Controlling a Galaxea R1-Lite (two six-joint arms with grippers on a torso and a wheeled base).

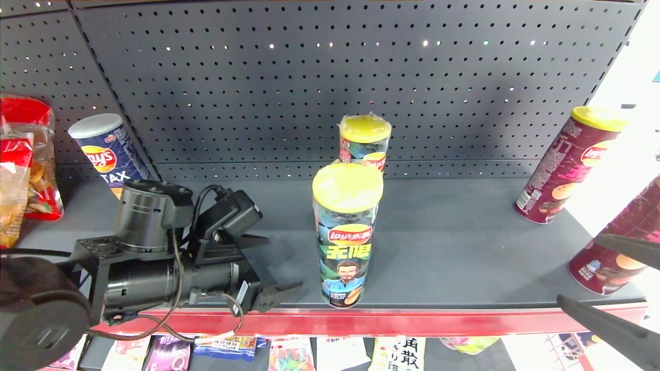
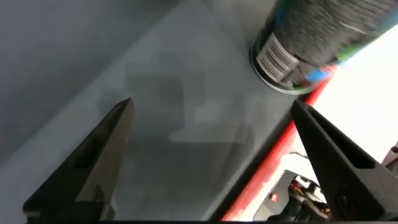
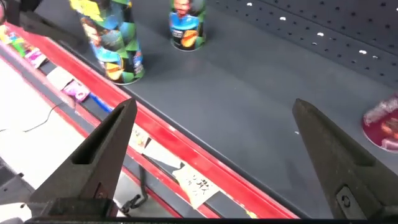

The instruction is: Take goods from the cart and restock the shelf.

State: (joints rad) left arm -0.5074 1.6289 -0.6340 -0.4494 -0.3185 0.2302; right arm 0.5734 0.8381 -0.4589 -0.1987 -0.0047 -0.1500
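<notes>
Chip can with a yellow lid (image 1: 346, 242) stands upright at frame centre on the grey shelf (image 1: 454, 242), close to the red front edge (image 1: 392, 319), label facing out. A second matching can (image 1: 364, 139) stands straight behind it by the pegboard back (image 1: 309, 77); the two likely form a front-to-back row of one product. Left gripper (image 1: 284, 262) sits low over the shelf just left of the front can, apart from it. Its jaws are spread wide with nothing between them, so the can stands on its own and looks already placed. Right gripper (image 1: 578, 269) is at lower right, also spread and empty, out past the shelf edge, probably just parked clear. Other stock is grouped by kind: a blue can (image 1: 105, 152) and a snack bag (image 1: 23, 159) at upper left, two maroon cans (image 1: 567, 165) leaning at right. Hidden or cut off: the rear can's lower half is behind the front can. The nearer maroon can (image 1: 613, 257) is cropped by the right edge and crossed by a right-gripper finger. The bag is cut by the left edge. Packets below the shelf (image 1: 289, 353) are cropped at the bottom, kinds unclear. Whether the front can sits square with the red edge is hard to judge.
</notes>
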